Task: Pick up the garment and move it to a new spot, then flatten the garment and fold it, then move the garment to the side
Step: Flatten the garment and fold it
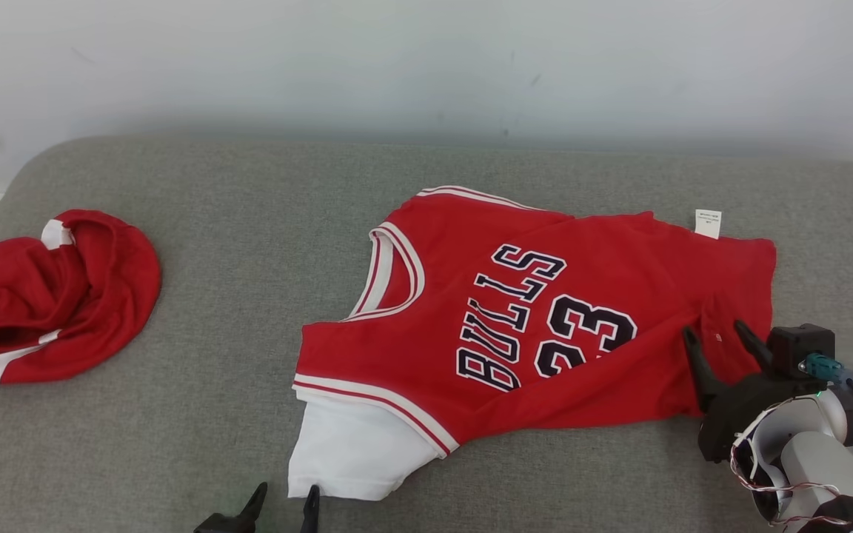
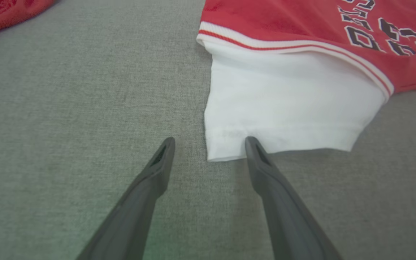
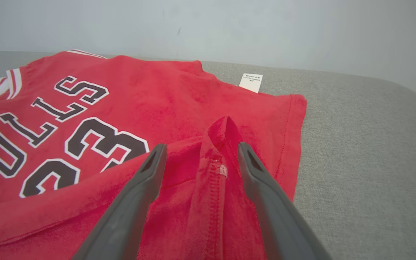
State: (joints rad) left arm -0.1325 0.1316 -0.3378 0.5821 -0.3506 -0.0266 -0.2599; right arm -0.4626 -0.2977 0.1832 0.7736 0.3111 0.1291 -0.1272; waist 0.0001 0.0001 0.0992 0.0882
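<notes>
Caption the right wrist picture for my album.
Open right pincer straddles a raised fold of the red jersey on a grey cushion.

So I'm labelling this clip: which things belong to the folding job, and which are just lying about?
In the job: red Bulls jersey; left gripper at its white sleeve; right gripper at its hem end; both open.
Lying about: bunched red garment at the left; grey cushion underneath.

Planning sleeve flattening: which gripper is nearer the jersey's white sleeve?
Left. The left gripper, open, tips at the white sleeve cuff; the right gripper, open, straddles a raised fold near the jersey bottom edge.
</notes>
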